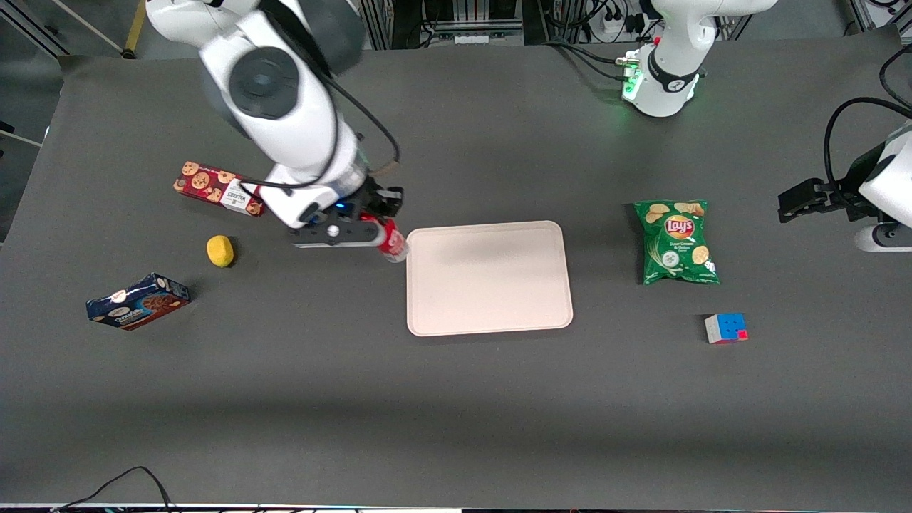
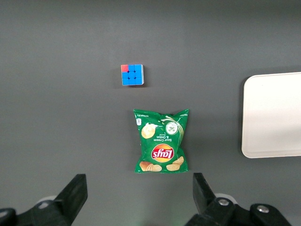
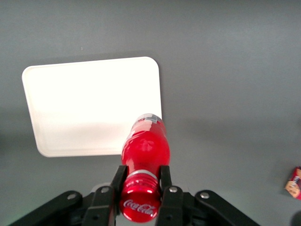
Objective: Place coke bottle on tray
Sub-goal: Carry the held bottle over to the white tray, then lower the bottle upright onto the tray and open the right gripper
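Dark grey matting covers the table; from the front I see my gripper [image 1: 385, 239] carrying the coke bottle [image 1: 392, 244] just beside the tray [image 1: 489, 278], at its working-arm edge. On the right wrist view, both fingers [image 3: 165, 181] clamp the bottle's neck.

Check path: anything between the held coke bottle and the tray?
Nothing visible. The gripper is shut on the coke bottle at its neck, carried above the table right beside the tray, at the edge toward the working arm's end. The tray's surface is bare; the lemon and cookie box lie away from the path.
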Controlling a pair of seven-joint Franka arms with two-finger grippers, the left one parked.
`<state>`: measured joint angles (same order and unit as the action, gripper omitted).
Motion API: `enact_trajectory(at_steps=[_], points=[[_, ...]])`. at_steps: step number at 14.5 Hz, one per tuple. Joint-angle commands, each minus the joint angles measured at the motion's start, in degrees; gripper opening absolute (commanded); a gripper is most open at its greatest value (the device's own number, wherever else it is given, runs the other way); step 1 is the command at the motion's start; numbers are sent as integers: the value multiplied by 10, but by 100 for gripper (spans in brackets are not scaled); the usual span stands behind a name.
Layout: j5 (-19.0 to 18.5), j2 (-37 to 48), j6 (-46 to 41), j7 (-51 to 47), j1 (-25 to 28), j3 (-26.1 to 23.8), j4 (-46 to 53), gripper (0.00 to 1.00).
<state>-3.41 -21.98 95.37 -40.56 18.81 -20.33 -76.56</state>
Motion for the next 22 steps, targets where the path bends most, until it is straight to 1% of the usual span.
enact_trajectory(at_steps=[1, 2, 5, 6, 10, 13, 17, 18, 19, 20, 22], points=[[-65, -67, 47, -96, 18, -50, 19, 0], [-83, -71, 71, -112, 18, -54, -3, 0], [-91, -76, 160, -119, 18, -56, -81, 0], [-102, -81, 176, -119, 18, -56, -96, 0], [-135, -116, 188, -143, 16, -55, -104, 0], [-136, -131, 210, -147, 12, -55, -105, 0], [-136, -135, 212, -147, 10, -54, -105, 0], [-136, -135, 212, -147, 10, -53, -105, 20], [-136, -135, 212, -147, 10, -53, -105, 64], [-136, -135, 212, -152, 10, -52, -105, 100], [-135, -130, 211, -159, 8, -53, -102, 100]])
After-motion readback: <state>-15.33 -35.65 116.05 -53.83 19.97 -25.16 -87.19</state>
